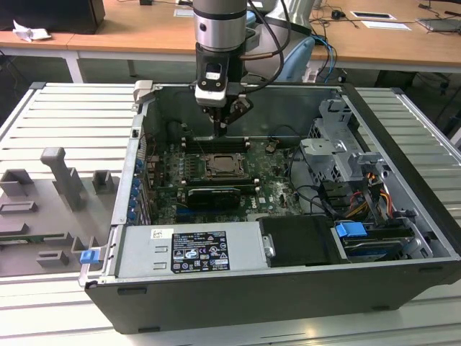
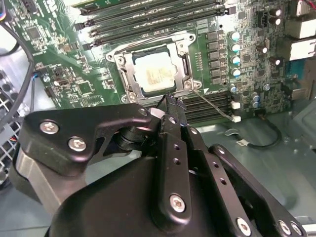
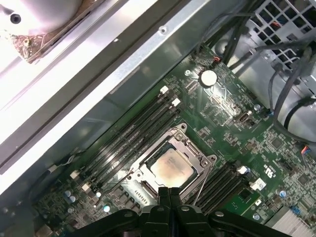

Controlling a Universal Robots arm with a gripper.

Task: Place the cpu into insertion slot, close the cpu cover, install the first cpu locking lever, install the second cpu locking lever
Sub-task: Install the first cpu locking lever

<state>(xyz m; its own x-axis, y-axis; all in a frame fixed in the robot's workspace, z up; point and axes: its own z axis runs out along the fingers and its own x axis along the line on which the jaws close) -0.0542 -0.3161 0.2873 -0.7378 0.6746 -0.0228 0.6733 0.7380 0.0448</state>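
The gripper (image 2: 168,100), nearest in both wrist views, has its black fingers (image 3: 164,197) clenched tip to tip, with nothing seen between them. Just past the tips, near but apart from them, lies the cpu (image 2: 157,74), silvery face up, seated flat in the insertion slot (image 2: 121,58). The cpu cover (image 2: 184,61) is down around it, its cut-out framing the chip. From the socket corner nearest the gripper a thin wire locking lever (image 2: 213,102) slants out, unlatched, passing just beside the fingertips.

To either side of the socket run long black memory slots (image 2: 148,19) on the green motherboard (image 2: 64,69). A coin cell (image 3: 208,77) sits well beyond the socket.

In the exterior view the gripper (image 1: 220,128) hangs inside the open computer case (image 1: 238,299), just above the board. A power supply (image 1: 191,249) and a drive cage (image 1: 338,144) stand well away from it. The case rests on a ribbed grey worktop (image 1: 57,115) carrying grey fixtures (image 1: 61,173), with wooden desks (image 1: 144,29) behind.
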